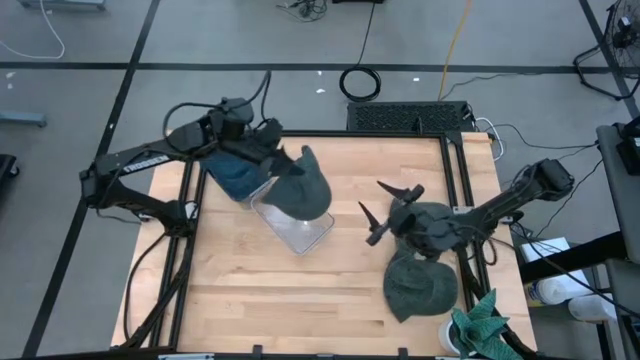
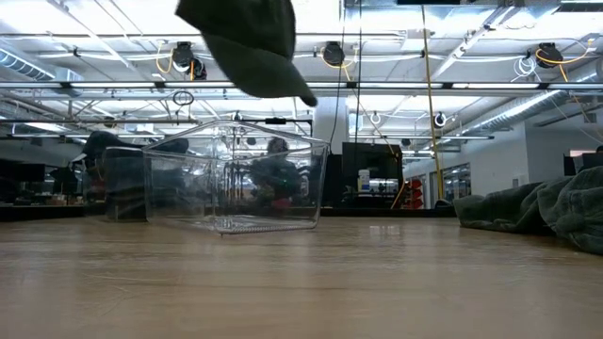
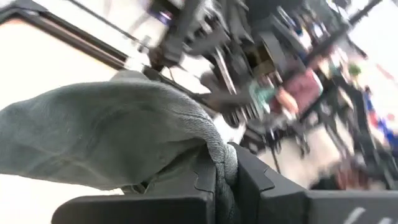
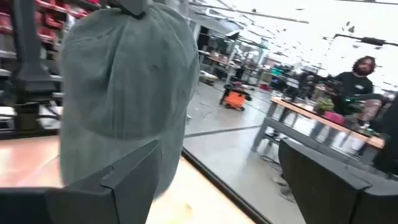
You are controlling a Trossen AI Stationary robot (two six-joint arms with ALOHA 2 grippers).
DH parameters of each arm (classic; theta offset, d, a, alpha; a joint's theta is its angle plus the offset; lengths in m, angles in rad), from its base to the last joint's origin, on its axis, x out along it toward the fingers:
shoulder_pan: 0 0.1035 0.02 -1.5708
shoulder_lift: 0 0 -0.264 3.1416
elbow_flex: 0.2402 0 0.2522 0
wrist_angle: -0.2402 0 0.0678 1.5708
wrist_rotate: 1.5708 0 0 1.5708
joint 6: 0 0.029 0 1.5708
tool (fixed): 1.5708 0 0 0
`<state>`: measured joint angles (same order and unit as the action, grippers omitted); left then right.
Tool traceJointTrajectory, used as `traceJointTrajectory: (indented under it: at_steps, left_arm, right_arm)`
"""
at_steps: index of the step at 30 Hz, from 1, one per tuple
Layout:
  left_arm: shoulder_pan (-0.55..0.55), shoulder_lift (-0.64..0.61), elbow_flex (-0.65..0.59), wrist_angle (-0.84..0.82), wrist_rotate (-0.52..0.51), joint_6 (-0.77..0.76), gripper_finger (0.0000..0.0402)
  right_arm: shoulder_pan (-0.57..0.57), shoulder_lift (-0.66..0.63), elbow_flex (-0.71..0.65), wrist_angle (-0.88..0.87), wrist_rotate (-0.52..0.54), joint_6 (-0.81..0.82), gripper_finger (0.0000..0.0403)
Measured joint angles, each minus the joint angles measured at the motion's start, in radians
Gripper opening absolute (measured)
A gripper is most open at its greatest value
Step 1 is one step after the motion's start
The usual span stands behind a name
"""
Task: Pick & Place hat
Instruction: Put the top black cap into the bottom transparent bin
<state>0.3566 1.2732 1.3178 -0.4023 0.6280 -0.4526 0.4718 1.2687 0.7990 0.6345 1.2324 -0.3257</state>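
Observation:
A grey-green hat (image 1: 308, 185) hangs in the air over a clear plastic box (image 1: 293, 225) that stands on the table left of centre. My left gripper (image 1: 272, 152) is shut on the hat. In the low view the hat (image 2: 250, 42) hangs well above the box (image 2: 231, 184), its brim tip pointing down to the right. My right gripper (image 1: 385, 208) stands open to the right of the hat, its fingers apart with nothing between them. In the right wrist view the hat (image 4: 124, 81) shows ahead of these open fingers. My left gripper pinches a bunched, rolled edge of the hat's cloth (image 3: 219, 160) between its two fingers. The fingers come nearly level from the table's far left. The hat is lifted clear and droops away from the fingers over the box.
A dark blue cloth thing (image 1: 235, 178) lies at the box's far-left end. Two more grey hats lie on the table's right side, one under my right arm (image 1: 440, 225), one nearer the front edge (image 1: 420, 285). A green leafy plant sits at the front right corner.

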Motion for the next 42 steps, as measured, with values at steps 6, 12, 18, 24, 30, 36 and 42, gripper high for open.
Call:
traceJointTrajectory:
  at_steps: [6, 12, 18, 24, 30, 36, 42]
  left_arm:
    - [-0.054, -0.089, 0.0, -0.201, 0.074, 0.302, 0.0032]
    - [-0.121, -0.165, 0.0, -0.24, -0.057, 0.35, 0.0019]
    - [-0.159, -0.185, 0.0, -0.287, -0.169, 0.342, 0.0024]
    - [-0.17, -0.179, 0.0, -0.31, -0.212, 0.357, 0.002]
    - [-0.17, -0.179, 0.0, -0.303, -0.212, 0.356, 0.002]
    - [-0.17, -0.179, 0.0, -0.312, -0.212, 0.359, 0.002]
    - [-0.17, -0.179, 0.0, -0.313, -0.213, 0.369, 0.002]
  right_arm:
    - [0.066, -0.079, -0.044, 0.004, 0.053, 0.016, 0.0303]
    - [0.087, -0.156, -0.097, 0.005, 0.078, 0.064, 0.0303]
    - [0.087, -0.177, -0.125, 0.005, 0.077, 0.077, 0.0302]
    - [0.087, -0.181, -0.125, 0.005, 0.076, 0.078, 0.0302]
    - [0.087, -0.18, -0.125, 0.004, 0.076, 0.077, 0.0302]
    - [0.087, -0.18, -0.125, 0.005, 0.076, 0.076, 0.0302]
    - [0.087, -0.18, -0.125, 0.004, 0.075, 0.075, 0.0302]
